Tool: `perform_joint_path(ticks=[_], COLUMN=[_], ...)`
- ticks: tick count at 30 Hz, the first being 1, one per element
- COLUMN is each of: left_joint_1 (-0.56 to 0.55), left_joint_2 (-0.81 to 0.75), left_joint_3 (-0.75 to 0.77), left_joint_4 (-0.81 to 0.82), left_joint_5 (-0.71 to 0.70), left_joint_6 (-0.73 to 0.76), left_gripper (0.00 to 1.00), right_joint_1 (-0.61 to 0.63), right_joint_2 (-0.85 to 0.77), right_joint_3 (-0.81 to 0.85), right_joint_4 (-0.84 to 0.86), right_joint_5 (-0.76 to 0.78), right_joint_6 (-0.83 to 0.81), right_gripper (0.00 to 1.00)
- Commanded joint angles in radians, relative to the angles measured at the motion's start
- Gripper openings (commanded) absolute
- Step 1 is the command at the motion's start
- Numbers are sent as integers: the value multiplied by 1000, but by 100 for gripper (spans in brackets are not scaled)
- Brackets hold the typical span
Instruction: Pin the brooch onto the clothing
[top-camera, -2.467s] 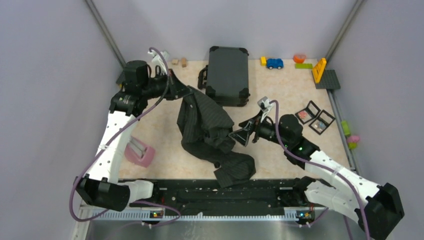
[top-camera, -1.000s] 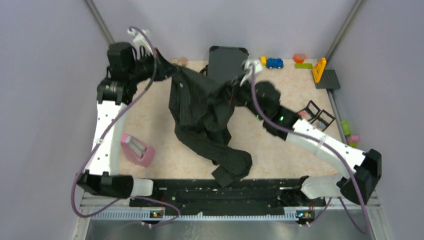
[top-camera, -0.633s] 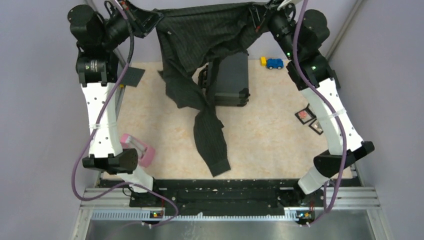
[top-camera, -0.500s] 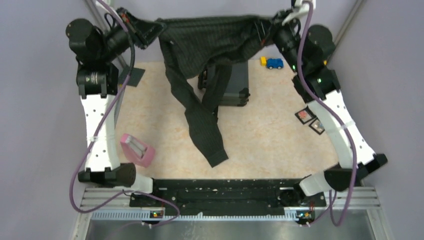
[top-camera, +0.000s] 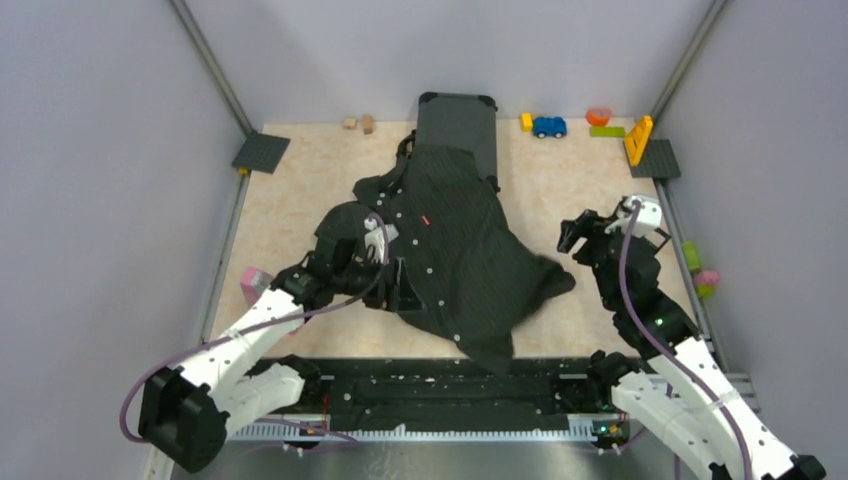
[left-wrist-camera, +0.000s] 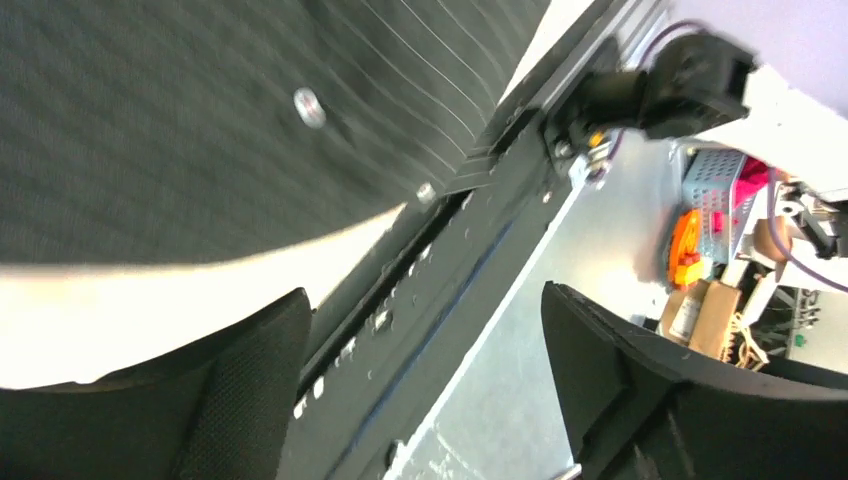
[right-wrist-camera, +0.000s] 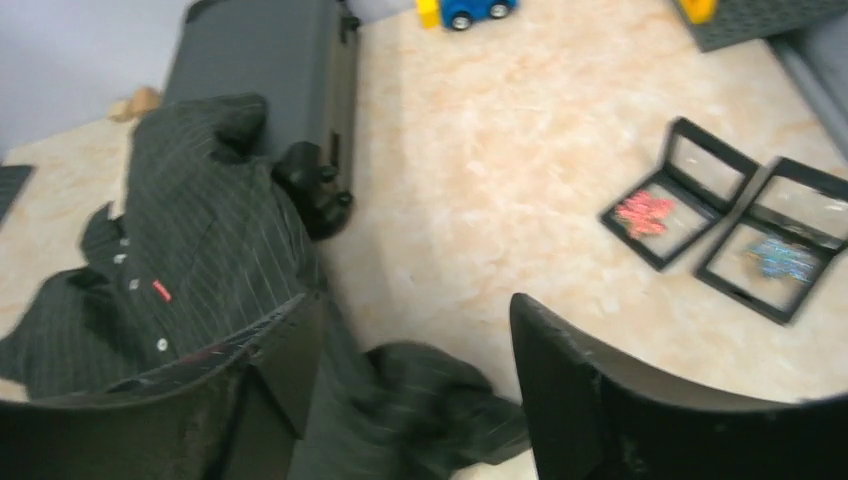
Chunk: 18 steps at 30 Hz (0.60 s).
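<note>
The clothing (top-camera: 455, 255), a black pinstriped shirt with white buttons and a tiny red tag (top-camera: 427, 219), lies spread front-up on the table, its collar end against the suitcase. My left gripper (top-camera: 398, 288) hovers open at the shirt's left edge; in the left wrist view (left-wrist-camera: 425, 390) nothing sits between its fingers, with the shirt's hem (left-wrist-camera: 150, 120) just beyond. My right gripper (top-camera: 578, 232) stands open and empty to the right of the shirt (right-wrist-camera: 200, 260), above a bunched sleeve (right-wrist-camera: 440, 395). A sparkly pink brooch (right-wrist-camera: 645, 213) rests in an open black box.
A dark grey suitcase (top-camera: 458, 120) lies at the back, partly under the shirt. A second open box (right-wrist-camera: 785, 255) holds a bluish brooch. A blue toy car (top-camera: 549, 127), coloured blocks (top-camera: 638, 140), grey baseplates (top-camera: 261, 152) and a pink object (top-camera: 250, 283) ring the table.
Both arms held the shirt stretched high between them; they have swung down and let go. The shirt now lies spread on the table, and both grippers have opened.
</note>
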Motion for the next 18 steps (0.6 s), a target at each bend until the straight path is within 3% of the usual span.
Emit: perform_joint_path(ticks=[1,5,12,16,18], left_joint_1=[-47,-48,-11,93,197], left_joint_2=[-160,-210,-28,58,73], left_joint_3=[18,135,259,249,216], left_joint_4=[-98,-159,-197,-144,-68], left_joint_5=[-175,-359,-759,-791,-759], left_joint_6=[29,64,23,-20,-32], left_gripper=[93,98,98,98,98], right_joint_1=[-9,-9,-8,-7,-8], right_joint_2=[-47,22,282,409,470], right_joint_3=[23,77,117,130,152], right_joint_4=[-44,-28,71,132,171], right_joint_5=[140,57,-413,-549,-571], right_joint_6=[4,-56,-105,-85,-85], right_gripper=[75,78,73,72,72])
